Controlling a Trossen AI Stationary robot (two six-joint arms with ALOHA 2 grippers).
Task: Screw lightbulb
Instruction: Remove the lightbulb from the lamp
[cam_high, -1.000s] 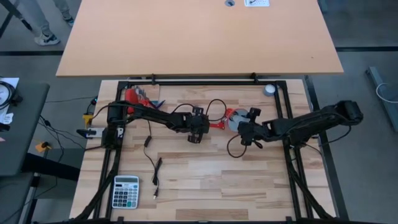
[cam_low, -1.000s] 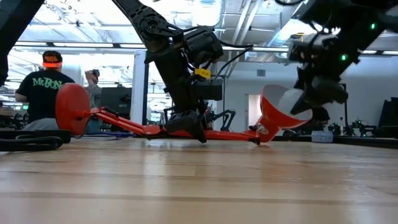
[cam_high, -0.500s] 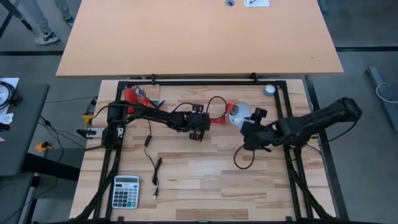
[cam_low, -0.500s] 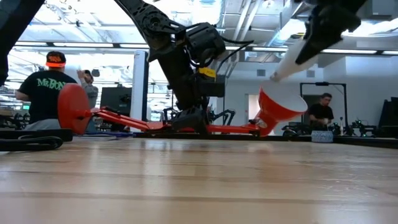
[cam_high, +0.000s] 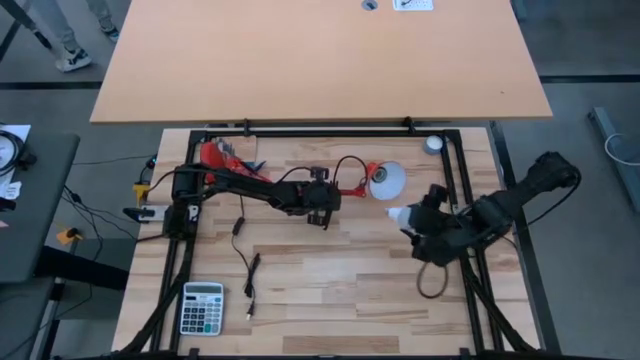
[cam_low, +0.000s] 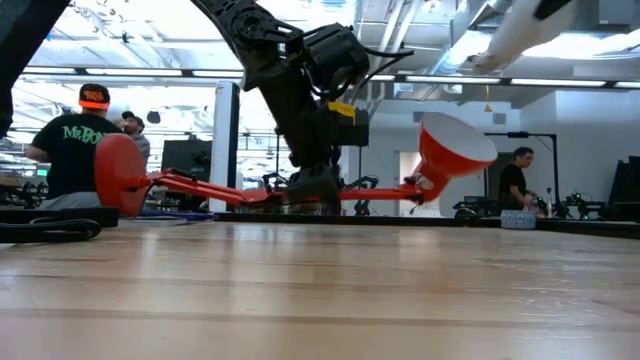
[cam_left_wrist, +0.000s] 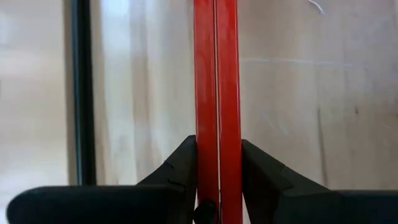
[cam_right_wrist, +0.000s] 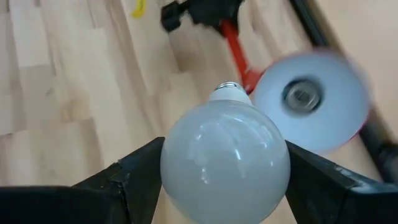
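A red desk lamp lies across the far half of the table. Its round base (cam_high: 213, 155) is at the left, and its shade (cam_high: 386, 180) is white inside with an open socket (cam_right_wrist: 301, 96). My left gripper (cam_high: 322, 205) is shut on the lamp's thin red arm (cam_left_wrist: 217, 93). My right gripper (cam_high: 405, 217) is shut on the white lightbulb (cam_right_wrist: 224, 158), to the right of the shade and nearer the front. The bulb's metal screw base (cam_right_wrist: 227, 87) points toward the shade, clear of it. In the low view the bulb (cam_low: 515, 25) is high above the table. My left gripper pinches the lamp's arm (cam_left_wrist: 217, 143) about midway along, one finger (cam_left_wrist: 183, 168) on each side. The fingers point down from above and lie across the arm. The arm runs about level, just above the wood (cam_low: 330, 195). My right gripper pinches the bulb's glass globe (cam_right_wrist: 186, 168) at its widest part between the two fingers (cam_right_wrist: 140, 171). It reaches in from the table's right side. The bulb is lifted clear, with its screw base pointing away from the gripper toward the shade.
A black cable (cam_high: 243, 260) trails over the table's left half, and a calculator (cam_high: 202, 307) lies at the near left corner. A small grey disc (cam_high: 433, 144) sits at the far right corner. People (cam_low: 75, 140) stand in the room beyond the table.
My right gripper has drawn the bulb out of the shade, moving up and toward the table's right and near edges. The shade has swung up off the wood and now opens toward the right. My left gripper has kept its hold on the lamp's arm.
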